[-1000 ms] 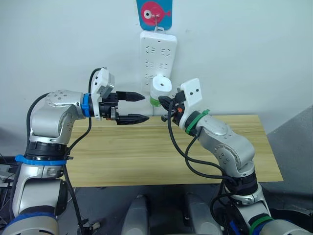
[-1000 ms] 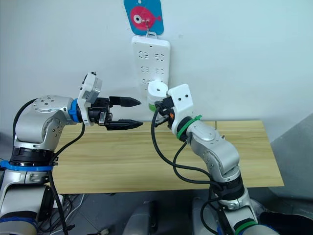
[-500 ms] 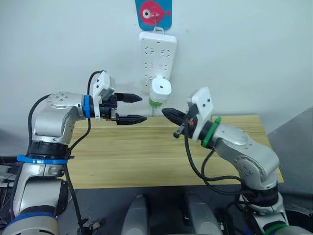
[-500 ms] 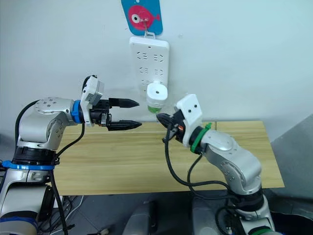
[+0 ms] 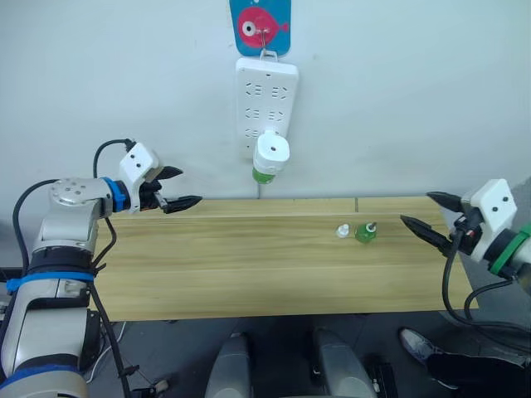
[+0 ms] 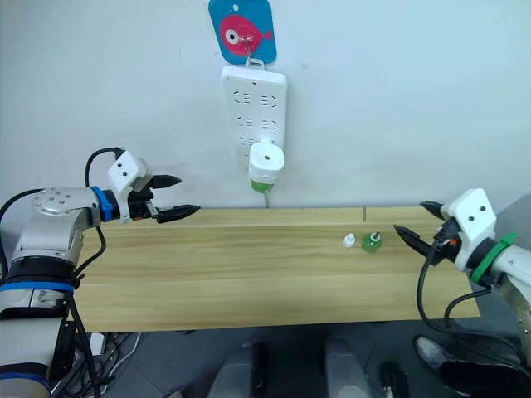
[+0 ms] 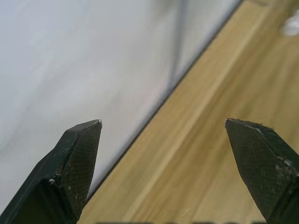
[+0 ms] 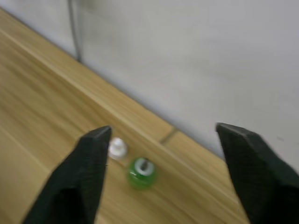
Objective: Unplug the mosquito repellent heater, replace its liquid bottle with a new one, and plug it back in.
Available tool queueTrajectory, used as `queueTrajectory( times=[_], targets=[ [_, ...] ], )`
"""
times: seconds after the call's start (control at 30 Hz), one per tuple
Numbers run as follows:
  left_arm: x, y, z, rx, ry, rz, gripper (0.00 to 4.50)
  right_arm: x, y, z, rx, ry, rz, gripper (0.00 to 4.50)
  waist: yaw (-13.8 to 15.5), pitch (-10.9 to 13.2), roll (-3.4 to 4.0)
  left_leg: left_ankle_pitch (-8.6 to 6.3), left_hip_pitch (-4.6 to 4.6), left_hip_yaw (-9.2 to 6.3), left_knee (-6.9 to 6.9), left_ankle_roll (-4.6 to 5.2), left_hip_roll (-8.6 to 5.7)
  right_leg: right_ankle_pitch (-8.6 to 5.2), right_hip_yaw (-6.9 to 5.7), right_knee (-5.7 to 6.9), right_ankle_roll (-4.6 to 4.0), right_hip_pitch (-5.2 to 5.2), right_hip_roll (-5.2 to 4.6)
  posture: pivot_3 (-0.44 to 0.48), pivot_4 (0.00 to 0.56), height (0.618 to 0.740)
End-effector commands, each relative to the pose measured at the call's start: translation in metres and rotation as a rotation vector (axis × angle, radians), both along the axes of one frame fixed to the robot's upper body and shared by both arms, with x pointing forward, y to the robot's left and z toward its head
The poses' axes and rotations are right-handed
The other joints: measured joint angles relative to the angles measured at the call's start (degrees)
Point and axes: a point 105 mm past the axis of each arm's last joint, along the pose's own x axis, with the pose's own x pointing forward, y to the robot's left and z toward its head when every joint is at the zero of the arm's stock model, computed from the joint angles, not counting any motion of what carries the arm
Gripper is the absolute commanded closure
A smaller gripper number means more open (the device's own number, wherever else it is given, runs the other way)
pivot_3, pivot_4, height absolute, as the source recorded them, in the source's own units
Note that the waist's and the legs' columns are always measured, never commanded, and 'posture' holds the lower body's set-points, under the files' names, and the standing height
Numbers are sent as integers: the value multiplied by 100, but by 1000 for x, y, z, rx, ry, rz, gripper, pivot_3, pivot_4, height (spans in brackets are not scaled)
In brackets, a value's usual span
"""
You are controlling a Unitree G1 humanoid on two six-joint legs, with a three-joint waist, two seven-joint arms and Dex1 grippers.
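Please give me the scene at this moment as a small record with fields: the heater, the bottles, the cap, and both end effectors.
heater: the mosquito repellent heater is plugged into the power strip on the wall, a green bottle fitted under it
loose bottle: green bottle on the table, upright, uncapped, right part of the table
cap: white cap just left of that bottle, apart from it
left end effector: open, holding nothing, over the table's left rear edge
right end effector: open, holding nothing, right of the loose bottle
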Motion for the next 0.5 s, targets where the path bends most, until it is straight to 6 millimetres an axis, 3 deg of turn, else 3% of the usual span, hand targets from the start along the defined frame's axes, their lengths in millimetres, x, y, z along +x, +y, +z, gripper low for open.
queueTrajectory(
  times=[0.03,0.3,0.4,0.5],
  targets=[
    [-2,9,8,7,-52,19,0,0,-3,6,-3,-52,2,28,5,-27,-1,0,0,0,1,-1,0,0,0,2,0,0,0,-35,147,740],
    [-4,13,15,-34,-92,54,0,7,-5,-1,33,-47,-10,28,45,-146,-7,1,0,1,2,-1,0,0,2,3,0,3,-4,-13,142,740],
    [8,27,33,-166,-241,240,0,12,-9,-5,49,-76,-53,28,76,-178,-15,1,1,-2,4,-1,2,0,1,8,0,3,-4,-2,140,740],
    [2,40,24,-229,-344,408,0,19,-12,-13,82,-123,-123,28,83,-236,-18,0,4,0,5,0,5,0,4,13,0,1,-7,17,144,740]
  ],
)
